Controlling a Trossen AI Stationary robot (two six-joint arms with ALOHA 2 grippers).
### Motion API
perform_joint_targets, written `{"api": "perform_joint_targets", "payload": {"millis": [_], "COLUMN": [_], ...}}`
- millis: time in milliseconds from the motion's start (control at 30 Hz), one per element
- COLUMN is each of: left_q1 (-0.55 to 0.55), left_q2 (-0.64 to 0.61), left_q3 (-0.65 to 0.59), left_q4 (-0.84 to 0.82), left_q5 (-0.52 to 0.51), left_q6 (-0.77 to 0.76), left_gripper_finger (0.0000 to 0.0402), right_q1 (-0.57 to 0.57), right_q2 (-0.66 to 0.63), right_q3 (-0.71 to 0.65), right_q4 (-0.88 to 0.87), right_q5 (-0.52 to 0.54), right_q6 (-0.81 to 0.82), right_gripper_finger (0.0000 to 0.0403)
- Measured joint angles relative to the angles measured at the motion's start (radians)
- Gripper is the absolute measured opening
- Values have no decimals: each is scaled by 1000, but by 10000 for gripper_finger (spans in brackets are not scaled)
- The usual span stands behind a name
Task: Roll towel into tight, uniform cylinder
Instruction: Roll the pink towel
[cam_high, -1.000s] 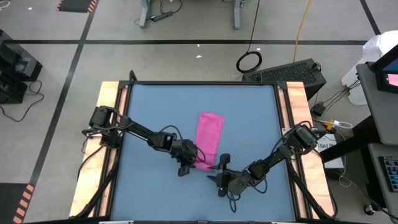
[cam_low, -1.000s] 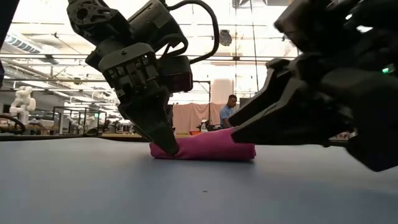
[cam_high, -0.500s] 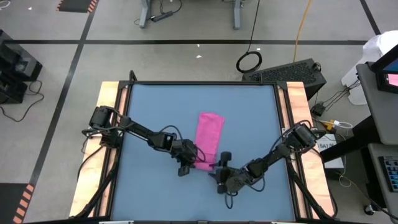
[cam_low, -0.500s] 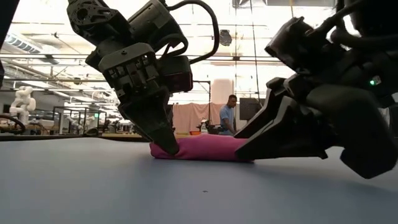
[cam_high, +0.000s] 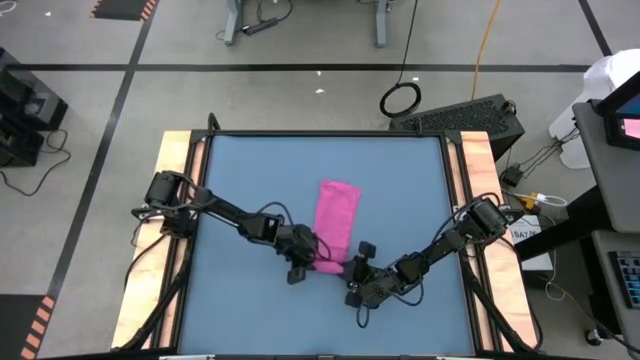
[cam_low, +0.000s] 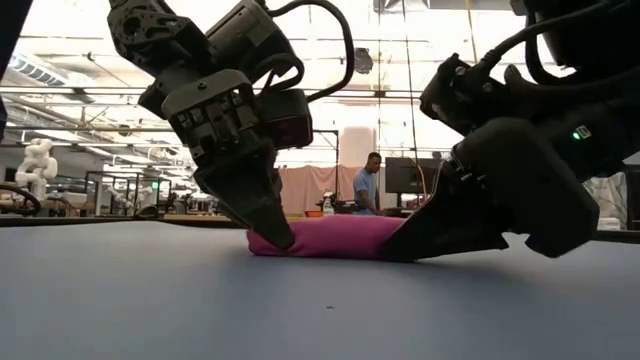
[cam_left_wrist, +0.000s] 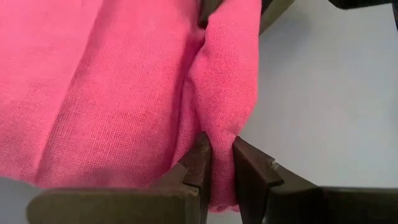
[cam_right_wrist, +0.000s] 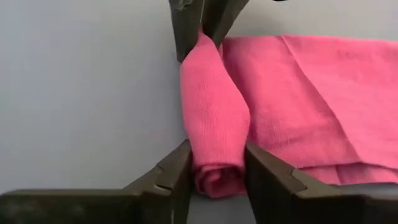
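Note:
The magenta-pink towel (cam_high: 337, 220) lies flat on the blue tabletop, running from far to near, with its near end rolled into a short roll (cam_low: 330, 238) that rests on the table. My left gripper (cam_high: 311, 264) is shut on the roll's left end. My right gripper (cam_high: 351, 271) has come in from the right, and its fingers close round the roll's right end (cam_right_wrist: 217, 177). The low view shows both grippers slanting down to the roll from either side. My left gripper pinches the roll's left end (cam_left_wrist: 219, 146) between its two fingers, bunching the cloth into a narrow ridge. It slants down from the table's left, along the roll's length. The roll stays on the table. My right gripper has one finger (cam_right_wrist: 177, 177) on each side of the roll's right end (cam_right_wrist: 214, 163), the spiral end face showing between them. It comes slanting down from the table's right, along the roll. The roll lies on the table.
Wooden rails (cam_high: 176, 200) run along the table's left and right edges (cam_high: 478, 170). Bare blue tabletop (cam_high: 250, 180) lies round the towel on all sides. A person (cam_low: 368, 185) sits far behind the table.
My right gripper has rolled its wrist, sunk a little and moved left onto the roll's right end, and its fingers have narrowed about it. My left gripper has kept its hold and place. The towel has stayed where it was.

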Motion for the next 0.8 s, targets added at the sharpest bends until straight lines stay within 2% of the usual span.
{"api": "perform_joint_targets", "payload": {"millis": [333, 533, 667, 800], "left_q1": [-27, -33, -40, -70], "left_q2": [-14, -77, -131, -159], "left_q3": [0, -2, -2, -2], "left_q4": [8, -44, -83, -77], "left_q5": [-70, -83, -92, -182], "left_q6": [28, 106, 179, 186], "left_gripper_finger": [59, 61, 86, 126], "right_q1": [7, 6, 6, 6], "right_q2": [1, 2, 2, 2], "right_q3": [0, 1, 0, 0], "right_q4": [0, -1, -3, -4], "right_q5": [-19, -42, -45, -48], "right_q6": [48, 55, 65, 101], "right_gripper_finger": [51, 37, 38, 38]}}
